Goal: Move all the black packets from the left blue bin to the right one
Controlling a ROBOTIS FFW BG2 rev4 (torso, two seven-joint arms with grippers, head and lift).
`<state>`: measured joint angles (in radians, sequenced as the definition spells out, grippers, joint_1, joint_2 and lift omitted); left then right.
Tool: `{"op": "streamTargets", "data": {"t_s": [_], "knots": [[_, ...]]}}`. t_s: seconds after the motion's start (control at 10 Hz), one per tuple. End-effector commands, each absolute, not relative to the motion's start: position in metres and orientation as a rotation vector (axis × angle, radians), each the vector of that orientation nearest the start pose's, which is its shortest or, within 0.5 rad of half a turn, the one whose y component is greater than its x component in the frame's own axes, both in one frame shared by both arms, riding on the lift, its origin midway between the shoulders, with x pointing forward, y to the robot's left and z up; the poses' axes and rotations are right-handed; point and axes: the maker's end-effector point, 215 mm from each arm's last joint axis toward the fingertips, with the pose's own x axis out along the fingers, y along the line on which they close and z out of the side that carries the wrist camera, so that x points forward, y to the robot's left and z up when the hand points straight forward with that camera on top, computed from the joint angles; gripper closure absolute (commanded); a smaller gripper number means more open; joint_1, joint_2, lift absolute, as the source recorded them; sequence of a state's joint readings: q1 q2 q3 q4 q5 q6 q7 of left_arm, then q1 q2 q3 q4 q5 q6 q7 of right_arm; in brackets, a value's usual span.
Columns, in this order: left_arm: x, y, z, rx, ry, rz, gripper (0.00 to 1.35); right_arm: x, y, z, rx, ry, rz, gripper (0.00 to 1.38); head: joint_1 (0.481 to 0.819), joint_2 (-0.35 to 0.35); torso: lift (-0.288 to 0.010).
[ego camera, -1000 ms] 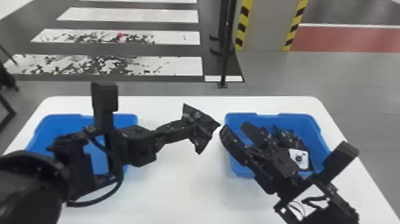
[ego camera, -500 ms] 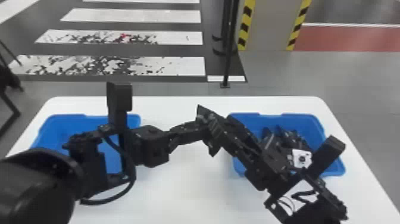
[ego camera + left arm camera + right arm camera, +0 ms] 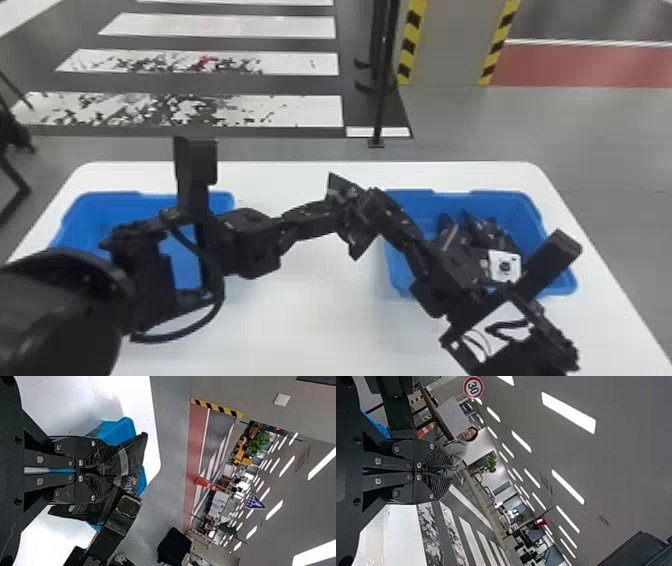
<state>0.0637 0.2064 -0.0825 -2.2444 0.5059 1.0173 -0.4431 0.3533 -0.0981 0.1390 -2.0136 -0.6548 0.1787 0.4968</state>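
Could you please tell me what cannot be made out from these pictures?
Part of the left bin's inside: head view, hidden by the left arm.
Number of black packets in the right bin: head view, overlapping and partly behind the right arm.
Print on the packet in the left jaws: left wrist view, too small.

Round red-rimmed sign (image 3: pixel 473 387) reading "30", white lettering (image 3: pixel 130 485) on black packet (image 3: pixel 136 451)

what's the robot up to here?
Moving black packets between bins. The left gripper is shut on one black packet, held over the table between the two bins. The right gripper is shut, up at that packet; contact unclear. More black packets already lie in the right blue bin. The left arm hides part of the left blue bin.
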Motion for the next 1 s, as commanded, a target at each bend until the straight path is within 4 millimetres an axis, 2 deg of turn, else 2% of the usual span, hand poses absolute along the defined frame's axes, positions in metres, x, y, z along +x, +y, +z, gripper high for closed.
{"op": "streamTargets", "data": {"t_s": [0.0, 0.2, 0.3, 0.5, 0.7, 0.8, 0.9], "knots": [[0.45, 0.04, -0.28, -0.257, 0.406, -0.85, 1.15, 0.433, -0.049, -0.275, 0.659, 0.004, 0.734, 1.28, 0.695, -0.023, -0.138], [0.447, 0.044, -0.281, -0.305, 0.39, -0.839, 0.22, 0.447, -0.063, -0.272, 0.667, -0.012, 0.714, 1.28, 0.695, -0.013, -0.138], [0.443, 0.051, -0.285, -0.334, 0.378, -0.825, 0.08, 0.459, -0.076, -0.271, 0.657, -0.023, 0.695, 1.28, 0.695, -0.017, -0.138], [0.422, 0.069, -0.278, -0.373, 0.34, -0.795, 0.16, 0.482, -0.094, -0.276, 0.622, -0.025, 0.667, 1.28, 0.695, -0.03, -0.138], [0.403, 0.085, -0.269, -0.386, 0.309, -0.748, 0.16, 0.512, -0.138, -0.294, 0.549, -0.026, 0.576, 1.28, 0.695, -0.036, -0.138], [0.396, 0.088, -0.265, -0.398, 0.287, -0.736, 0.16, 0.526, -0.186, -0.305, 0.478, -0.025, 0.478, 1.28, 0.695, -0.044, -0.138], [0.389, 0.095, -0.266, -0.414, 0.282, -0.715, 0.16, 0.531, -0.235, -0.32, 0.414, -0.01, 0.382, 1.28, 0.695, -0.074, -0.138]]}}
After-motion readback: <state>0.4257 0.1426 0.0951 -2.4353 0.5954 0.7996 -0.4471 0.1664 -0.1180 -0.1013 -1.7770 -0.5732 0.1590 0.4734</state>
